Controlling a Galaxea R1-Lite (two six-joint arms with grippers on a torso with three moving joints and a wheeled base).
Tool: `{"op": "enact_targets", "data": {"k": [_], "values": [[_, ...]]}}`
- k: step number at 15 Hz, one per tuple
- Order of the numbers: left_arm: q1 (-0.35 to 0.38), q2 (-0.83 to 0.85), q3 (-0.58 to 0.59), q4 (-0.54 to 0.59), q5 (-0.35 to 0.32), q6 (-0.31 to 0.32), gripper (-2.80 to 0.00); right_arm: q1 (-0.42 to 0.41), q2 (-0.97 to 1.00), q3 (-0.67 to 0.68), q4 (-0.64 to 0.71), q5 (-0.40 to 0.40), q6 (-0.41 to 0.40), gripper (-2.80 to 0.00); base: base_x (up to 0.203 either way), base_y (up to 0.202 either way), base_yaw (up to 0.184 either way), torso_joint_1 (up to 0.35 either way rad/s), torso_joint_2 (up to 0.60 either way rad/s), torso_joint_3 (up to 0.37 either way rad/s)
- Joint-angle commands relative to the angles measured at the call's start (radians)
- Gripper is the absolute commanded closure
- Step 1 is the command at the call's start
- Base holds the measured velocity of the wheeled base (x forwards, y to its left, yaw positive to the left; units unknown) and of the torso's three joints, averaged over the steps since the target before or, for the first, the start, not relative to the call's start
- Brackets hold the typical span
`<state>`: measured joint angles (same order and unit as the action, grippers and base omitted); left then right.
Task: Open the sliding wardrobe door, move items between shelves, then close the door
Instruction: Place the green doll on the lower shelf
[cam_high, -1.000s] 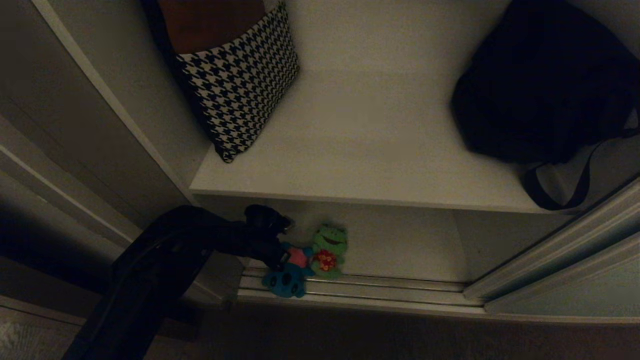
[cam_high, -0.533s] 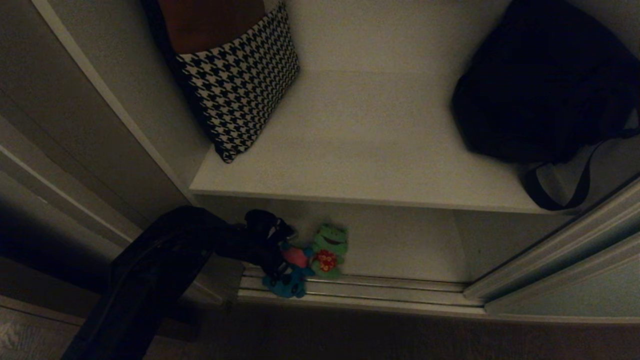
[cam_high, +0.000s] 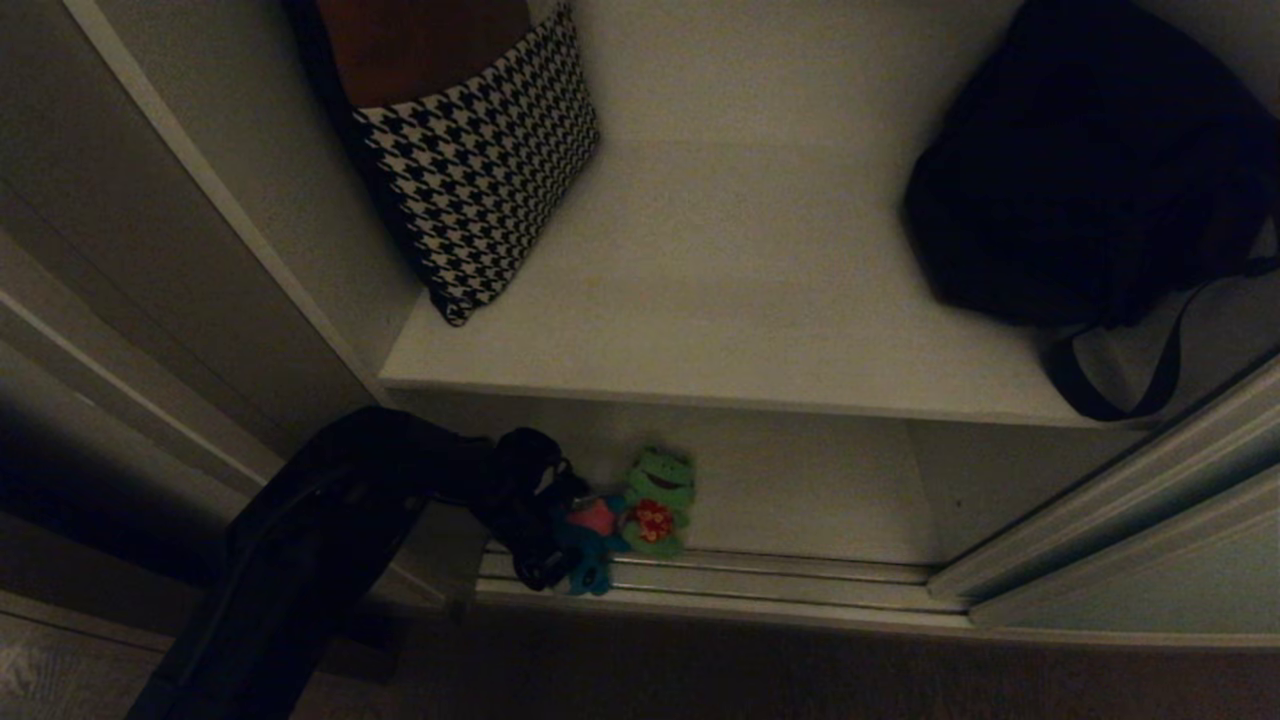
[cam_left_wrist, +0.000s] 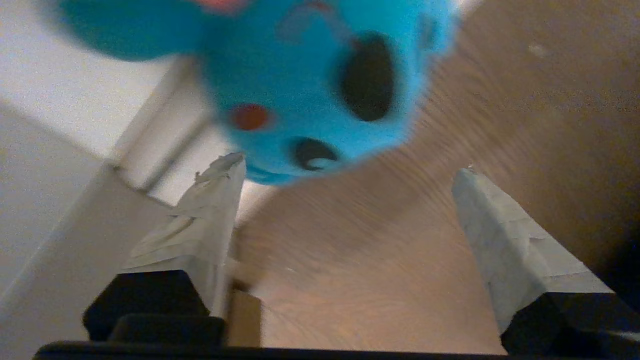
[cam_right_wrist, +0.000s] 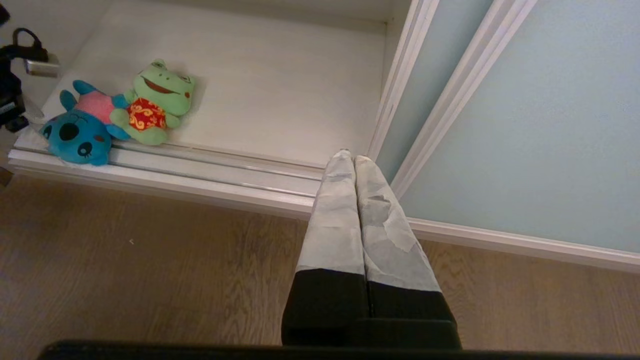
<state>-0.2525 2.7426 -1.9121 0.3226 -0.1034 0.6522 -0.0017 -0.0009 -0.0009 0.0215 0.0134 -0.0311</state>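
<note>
Two plush items lie side by side at the front of the lower shelf (cam_high: 800, 490). The teal toy (cam_right_wrist: 77, 135) has its head on the floor track. The green frog (cam_right_wrist: 155, 100) lies right beside it. My left gripper (cam_high: 545, 560) hangs over the teal toy (cam_high: 592, 560) and hides part of its head. That left gripper (cam_left_wrist: 345, 170) is open, and the teal toy (cam_left_wrist: 310, 75) sits just past its fingertips, not between them. My right gripper (cam_right_wrist: 350, 157) is shut and empty, low by the sliding wardrobe door (cam_right_wrist: 525, 125), which is slid to the right.
On the upper shelf (cam_high: 740, 300) a houndstooth bag (cam_high: 480, 170) leans at the back left and a big black bag (cam_high: 1080, 170) sits at the right, its strap over the edge. The ribbed floor track (cam_high: 750, 580) borders wooden floor (cam_right_wrist: 150, 280).
My left gripper has tipped downward and come forward over the teal toy's head, covering more of it. Both toys lie where they were.
</note>
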Motion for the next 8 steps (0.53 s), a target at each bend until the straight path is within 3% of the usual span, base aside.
{"op": "enact_targets", "data": {"k": [1,6,8], "values": [[-0.015,0.005,-0.018,0.006,-0.007,0.001,-2.80,0.000,-0.001,-0.001,0.000,0.000,-0.001,0.00,0.000,0.000,0.000,0.000,0.00,0.000],[-0.039,0.006,-0.021,0.009,0.000,-0.002,-2.80,0.000,-0.001,0.001,0.000,0.001,-0.001,0.00,0.000,0.000,0.000,0.000,0.00,0.000],[-0.058,0.002,-0.011,0.008,0.000,-0.085,-2.80,0.000,-0.001,-0.001,0.001,0.001,0.000,0.00,0.000,0.000,0.000,0.000,0.00,0.000]]}}
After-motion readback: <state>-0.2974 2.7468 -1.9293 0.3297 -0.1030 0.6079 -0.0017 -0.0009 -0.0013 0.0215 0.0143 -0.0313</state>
